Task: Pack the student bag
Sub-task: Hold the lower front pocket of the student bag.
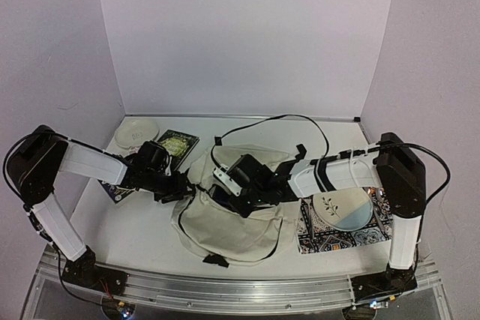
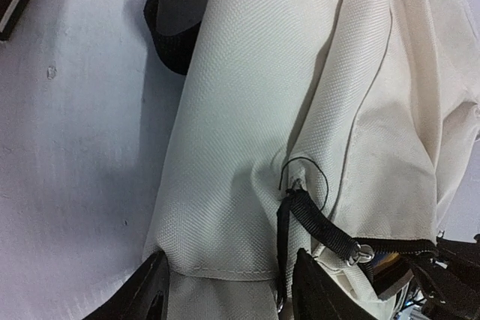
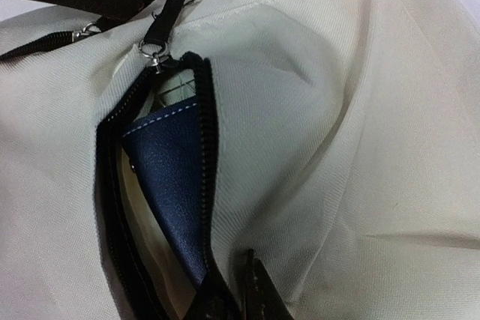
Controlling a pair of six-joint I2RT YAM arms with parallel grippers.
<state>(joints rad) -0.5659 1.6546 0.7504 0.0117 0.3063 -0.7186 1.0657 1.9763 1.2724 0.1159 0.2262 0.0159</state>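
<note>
**Mia:** Where is the bag?

**Tom:** The big, soft, cream cloth student bag [image 1: 232, 224] lies on the white table [image 1: 139, 239]. Both grippers are on it.

**Mia:** What is the left gripper [image 2: 229, 294] doing?

**Tom:** It is about half open. A fat fold of the bag sits between its two black fingers [image 2: 150, 294]. The fold fills the gap and touches both, so the gripper has hold of it.

**Mia:** What is next to that gripper?

**Tom:** A black cord zip pull with a little silver ring [image 2: 324, 230] is just beside one finger.

**Mia:** And the right gripper [image 3: 241, 291]?

**Tom:** Its fingers are almost closed, with only a thin gap. They sit at the near end of the black zip [image 3: 204, 118]. I cannot tell if they pinch anything.

**Mia:** Is the zip open?

**Tom:** Yes, it gapes just ahead of those fingers. A flat, dark blue thing with white stitches on its edge [image 3: 172, 185] pokes up inside the gap.

**Mia:** What else is on the table?

**Tom:** Far past the left gripper are a round white dish [image 1: 136, 131] and a green and black book [image 1: 178, 142]. Off to the outer side of the right gripper is a cloth mat with many colours [image 1: 341, 243]. A round plate with a leaf picture [image 1: 343, 209] sits on it.
</note>
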